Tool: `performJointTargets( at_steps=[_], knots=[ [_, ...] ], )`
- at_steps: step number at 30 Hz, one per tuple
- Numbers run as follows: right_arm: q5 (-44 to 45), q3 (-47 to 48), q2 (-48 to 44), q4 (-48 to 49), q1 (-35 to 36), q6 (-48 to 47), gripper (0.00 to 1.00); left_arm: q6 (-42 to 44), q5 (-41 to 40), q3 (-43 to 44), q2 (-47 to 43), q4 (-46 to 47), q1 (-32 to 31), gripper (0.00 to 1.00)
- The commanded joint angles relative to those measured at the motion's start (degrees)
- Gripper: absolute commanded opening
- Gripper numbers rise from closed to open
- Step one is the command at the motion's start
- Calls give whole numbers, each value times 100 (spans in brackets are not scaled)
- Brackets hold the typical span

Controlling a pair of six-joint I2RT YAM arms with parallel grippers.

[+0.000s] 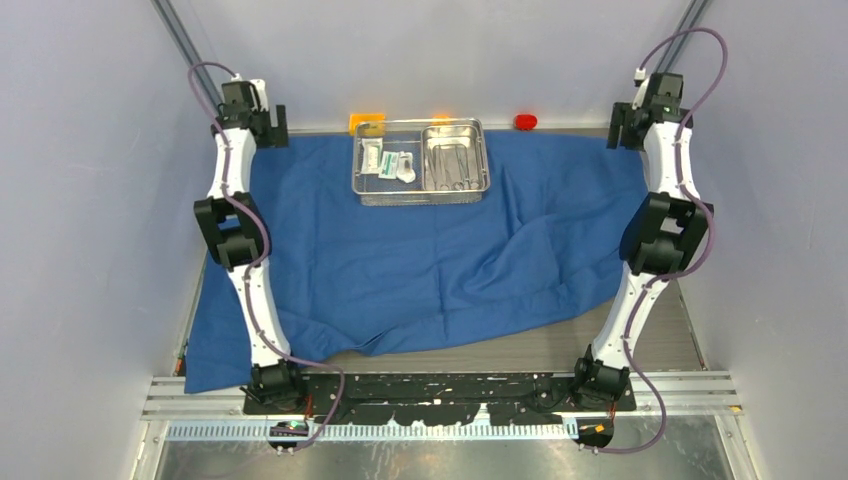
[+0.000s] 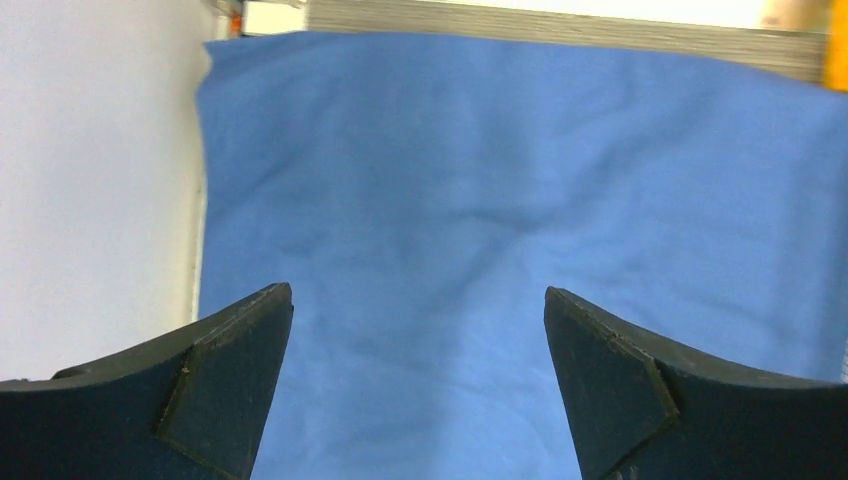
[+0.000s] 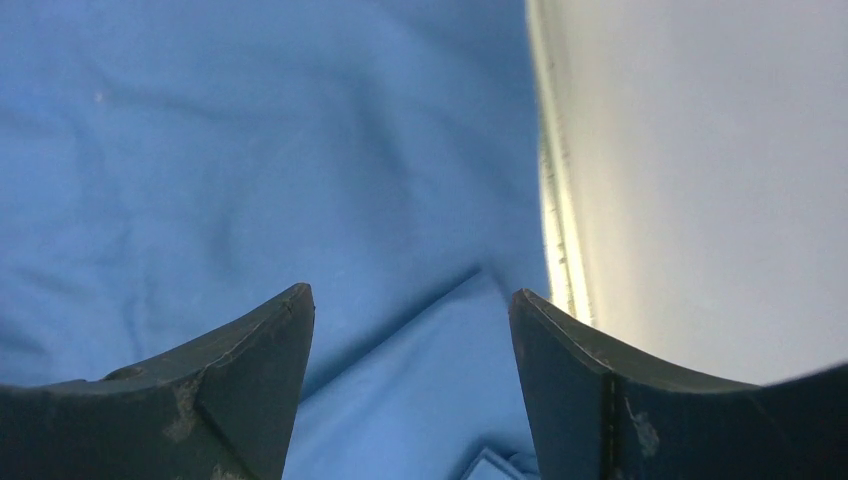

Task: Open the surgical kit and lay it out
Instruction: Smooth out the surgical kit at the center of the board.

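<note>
The blue cloth wrap [image 1: 430, 260] lies spread over the table, rumpled at the front right. At its back middle stands the wire-mesh basket [image 1: 361, 176]. The basket holds white packets [image 1: 385, 160] on its left and a steel tray [image 1: 481, 158] with slim metal instruments [image 1: 452, 165] on its right. My left gripper [image 1: 265, 128] hangs at the cloth's back left corner and is open over bare cloth [image 2: 450, 180], gripper [image 2: 418, 300]. My right gripper [image 1: 625, 128] hangs at the back right corner, open above a fold of cloth [image 3: 250, 150], gripper [image 3: 412, 295]. Neither holds anything.
A red block [image 1: 525, 121] and orange blocks [image 1: 367, 121] sit behind the basket against the back wall. Grey side walls [image 2: 90, 150] [image 3: 700, 150] stand close to both grippers. Bare tabletop [image 1: 560, 345] shows at the front right, ahead of the arm bases.
</note>
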Motion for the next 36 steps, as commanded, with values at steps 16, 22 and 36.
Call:
performJointTargets(
  at_steps=[16,22,36],
  knots=[
    [-419,-126,1254,111,141,368,66,-62,1745,-3154,-2229,527,-3,100],
    [-427,212,1610,-5,106,279,41,226,1725,-3686,-2473,565,-2,97],
    [126,1925,2719,-415,73,52,0,363,1511,-4060,-2624,577,-8,94]
  ],
)
